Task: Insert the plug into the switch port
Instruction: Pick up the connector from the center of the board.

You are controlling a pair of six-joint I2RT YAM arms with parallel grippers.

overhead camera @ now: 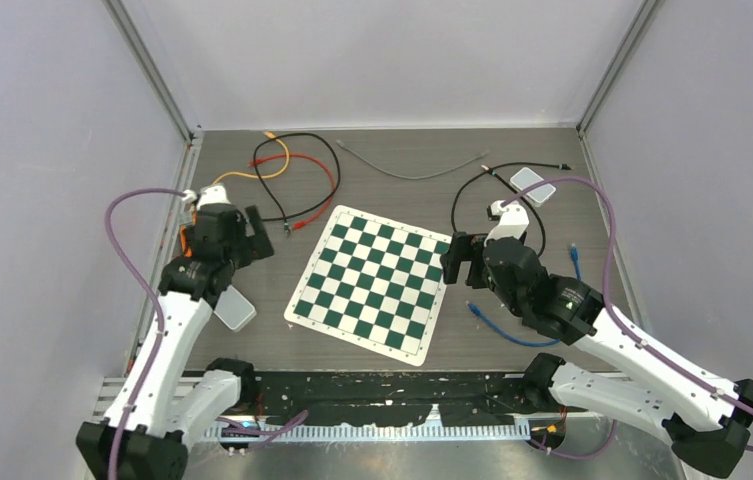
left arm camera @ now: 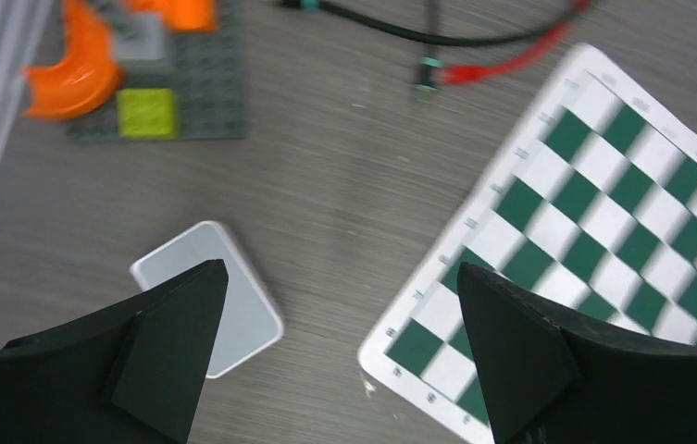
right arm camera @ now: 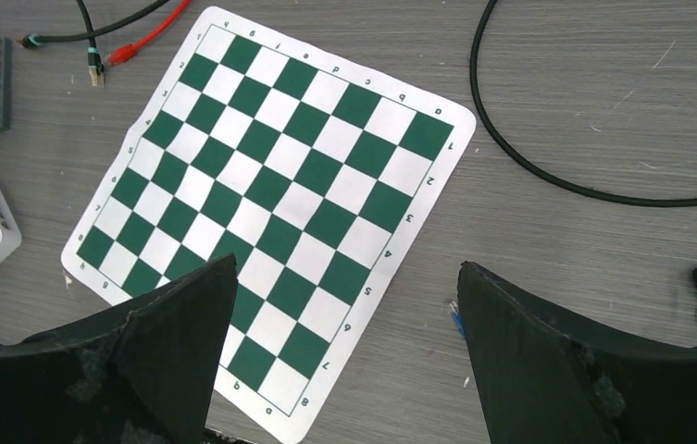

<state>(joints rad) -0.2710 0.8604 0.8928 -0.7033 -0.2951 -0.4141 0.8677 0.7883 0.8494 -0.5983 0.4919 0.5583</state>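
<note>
Hovering above the grey counter (right arm camera: 585, 83), my left claw (left arm camera: 340, 270) and my right claw (right arm camera: 344, 264) both stand with fingers spread wide, gripping nothing. Between the two arms lies a green-and-white chessboard mat (overhead camera: 372, 280), set askew to the counter's edges. The switch (overhead camera: 235, 310), a small white box, rests flat on the counter just beside the mat's near-left corner, close under my left arm; from the right wrist a row of ports shows along one of its faces. Off the mat's far-left corner, well apart from the switch, two cable ends lie side by side: the black cable's plug (left arm camera: 428, 81) and the red cable's plug (left arm camera: 463, 74). A blue cable (overhead camera: 507, 335) curls on the counter to the right of the mat, near my right arm. Which of these cables is meant for the switch, I cannot tell. At the counter's left edge sits a grey brick plate (left arm camera: 196, 102) carrying orange curved pieces (left arm camera: 71, 79) and a lime brick (left arm camera: 147, 113). A second white box (overhead camera: 534, 185) lies toward the far right corner.
</note>
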